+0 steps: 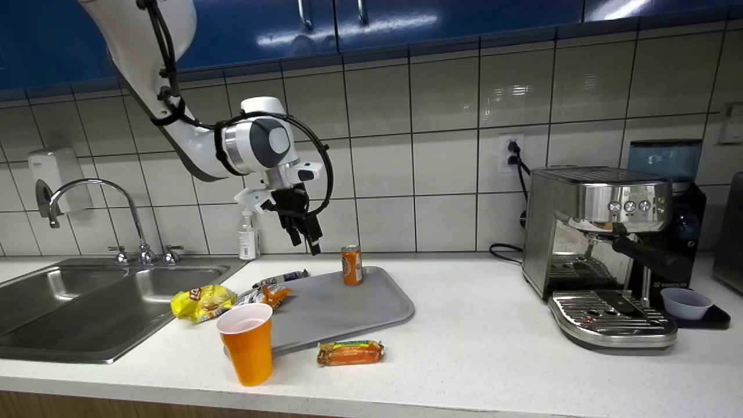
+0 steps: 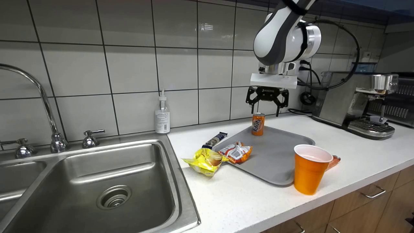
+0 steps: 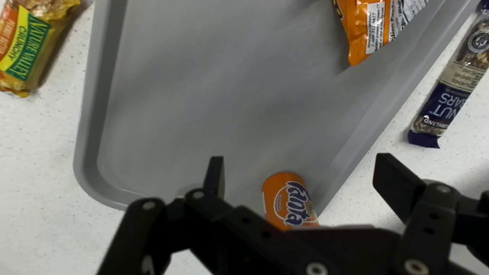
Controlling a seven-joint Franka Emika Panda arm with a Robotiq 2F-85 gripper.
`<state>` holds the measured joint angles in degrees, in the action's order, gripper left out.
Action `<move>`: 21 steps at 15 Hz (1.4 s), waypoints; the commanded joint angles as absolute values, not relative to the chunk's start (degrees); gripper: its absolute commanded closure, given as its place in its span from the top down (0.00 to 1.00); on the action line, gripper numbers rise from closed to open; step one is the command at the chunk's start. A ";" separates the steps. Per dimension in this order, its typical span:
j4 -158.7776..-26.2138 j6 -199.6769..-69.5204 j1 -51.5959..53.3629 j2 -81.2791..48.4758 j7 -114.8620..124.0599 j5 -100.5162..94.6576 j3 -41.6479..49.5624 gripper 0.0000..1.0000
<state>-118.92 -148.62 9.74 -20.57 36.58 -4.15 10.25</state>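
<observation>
In the wrist view, one end of the orange metal can (image 3: 289,199) is hidden by the black two-fingered gripper (image 3: 299,160), and the orange-and-silver foil bag (image 3: 376,27) is cut off by the top edge. In an exterior view, the orange-wrapped snack bar (image 2: 333,161) is mostly covered by the tapered orange plastic cup (image 2: 309,172).

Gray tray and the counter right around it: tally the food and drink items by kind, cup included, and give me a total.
Snack bars: 2 (Nature Valley bar, nut bar)
Snack bags: 2 (yellow bag, orange bag)
Cans: 1 (Fanta can)
Cups: 1 (orange cup)
Total: 6
</observation>
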 commanded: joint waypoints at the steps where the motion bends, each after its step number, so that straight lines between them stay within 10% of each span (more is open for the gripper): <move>1: -121.99 -149.24 8.68 -17.22 35.03 -6.06 9.52 1.00; 21: -120.68 -147.32 7.11 -18.45 31.91 -1.13 6.72 1.00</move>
